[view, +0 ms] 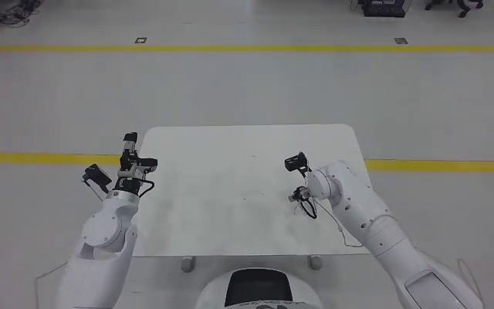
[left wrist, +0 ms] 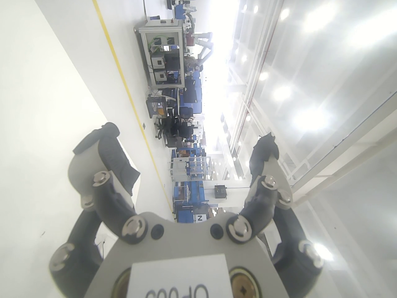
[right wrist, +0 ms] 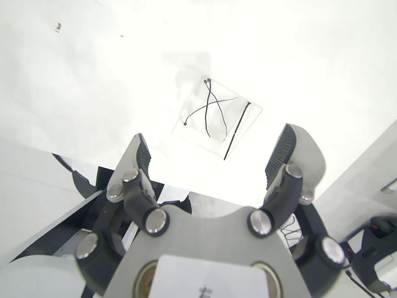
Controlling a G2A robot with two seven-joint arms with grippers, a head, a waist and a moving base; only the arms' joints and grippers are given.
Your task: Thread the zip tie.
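Zip ties (right wrist: 212, 104) are lying on a clear sheet (right wrist: 195, 134) on the table (view: 231, 170), near the right gripper (right wrist: 213, 139), right of the top view's middle. It and the left gripper (left wrist: 186, 134) are holding fingers spread, gripping nothing. Pick-up is probably coming: lowering, pinching one tie.

I see white table (view: 231, 201) | clear square sheet (right wrist: 232, 111) flat on it | black zip ties (right wrist: 214, 102) crossed on sheet | straight tie (right wrist: 237, 130) runs past sheet edge onto table
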